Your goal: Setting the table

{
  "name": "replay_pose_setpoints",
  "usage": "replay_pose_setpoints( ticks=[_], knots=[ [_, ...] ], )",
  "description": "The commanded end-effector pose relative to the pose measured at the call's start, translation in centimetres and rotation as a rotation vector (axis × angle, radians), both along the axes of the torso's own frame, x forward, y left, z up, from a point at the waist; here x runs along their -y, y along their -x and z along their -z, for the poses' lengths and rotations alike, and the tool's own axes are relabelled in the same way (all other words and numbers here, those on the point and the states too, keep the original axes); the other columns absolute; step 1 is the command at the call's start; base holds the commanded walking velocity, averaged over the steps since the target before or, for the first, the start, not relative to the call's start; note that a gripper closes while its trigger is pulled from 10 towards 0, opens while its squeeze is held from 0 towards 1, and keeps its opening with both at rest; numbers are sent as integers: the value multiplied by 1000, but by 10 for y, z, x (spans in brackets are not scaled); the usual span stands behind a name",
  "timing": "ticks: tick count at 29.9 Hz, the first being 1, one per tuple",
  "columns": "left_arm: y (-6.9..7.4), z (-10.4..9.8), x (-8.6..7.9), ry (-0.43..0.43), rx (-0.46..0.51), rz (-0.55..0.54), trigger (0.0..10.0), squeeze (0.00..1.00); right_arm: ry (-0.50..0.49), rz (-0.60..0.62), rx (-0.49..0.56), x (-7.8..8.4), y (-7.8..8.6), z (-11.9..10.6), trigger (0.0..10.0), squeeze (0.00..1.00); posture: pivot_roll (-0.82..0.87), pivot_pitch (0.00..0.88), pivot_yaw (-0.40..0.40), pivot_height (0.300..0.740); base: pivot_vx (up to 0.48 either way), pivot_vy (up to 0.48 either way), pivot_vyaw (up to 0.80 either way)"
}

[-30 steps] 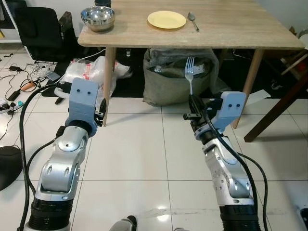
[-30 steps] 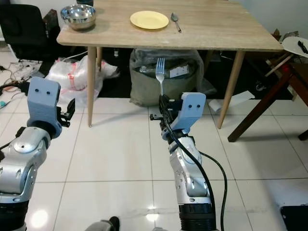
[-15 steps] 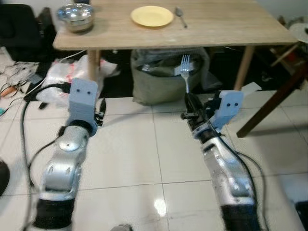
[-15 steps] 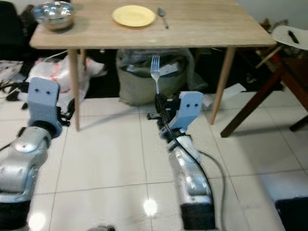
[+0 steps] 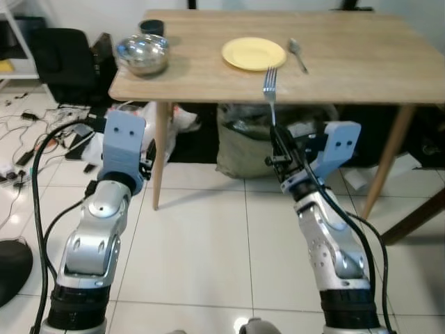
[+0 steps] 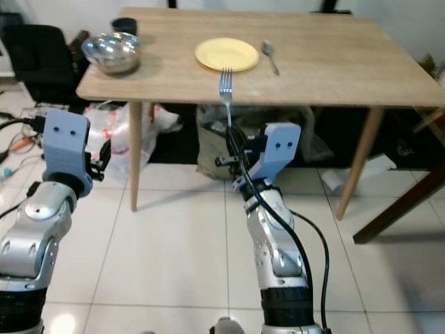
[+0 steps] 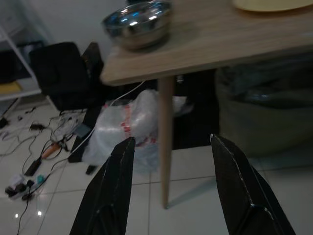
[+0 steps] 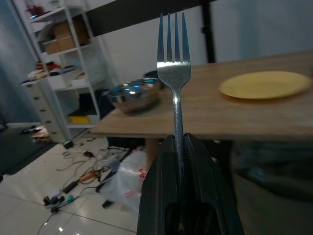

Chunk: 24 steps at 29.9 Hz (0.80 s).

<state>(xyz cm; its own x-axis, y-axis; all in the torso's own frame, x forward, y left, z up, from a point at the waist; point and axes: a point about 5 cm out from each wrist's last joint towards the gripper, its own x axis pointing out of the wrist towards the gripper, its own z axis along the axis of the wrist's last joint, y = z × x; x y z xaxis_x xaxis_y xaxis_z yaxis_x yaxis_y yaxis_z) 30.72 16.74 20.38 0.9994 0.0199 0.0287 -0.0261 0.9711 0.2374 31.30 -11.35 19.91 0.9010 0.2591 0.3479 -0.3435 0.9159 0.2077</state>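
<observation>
A: Status on fork [image 8: 174,73]?

B: Pinched upright btwn the 2 pressed-together fingers of right gripper [image 5: 279,147], tines up, held in front of the table [image 5: 361,69], around edge height. Left gripper [image 7: 171,191]: fingers spread, holding nothing, low beside the table's front-left leg.

A: Layout on top?

B: Yellow plate [image 5: 254,53] mid-table, spoon [image 5: 297,55] just beside it on robot's right, steel bowl [image 5: 142,54] near left corner w/ dark cup [image 5: 150,27] behind.

A: Tips for doing it well?

B: Prob. step closer 1st, raise above edge, tip flat. Lay on plate's left side, parallel to spoon, apart from plate rim & bowl. Keep pinch firm till handle rests on wood.
</observation>
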Motion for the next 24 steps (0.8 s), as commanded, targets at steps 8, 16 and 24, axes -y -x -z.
replay_pose_setpoints(
  ticks=[8, 16, 24],
  knots=[
    [-3, -5, 0, -42, 28, 28, 10000, 0, -8, 70, -26, 8, -7, 2, 10000, 0, 19, 48, 42, 740, 480, 0, 0],
    [-7, -9, 5, -52, 39, 74, 10000, 0, -14, 143, -43, 27, -10, 4, 10000, 0, 10, 50, 46, 740, 480, 0, -51],
    [-7, -7, 10, -60, 33, 123, 10000, 0, -22, 197, -60, 39, -11, 7, 10000, 0, 10, 52, 47, 740, 480, 0, -800]
  ],
)
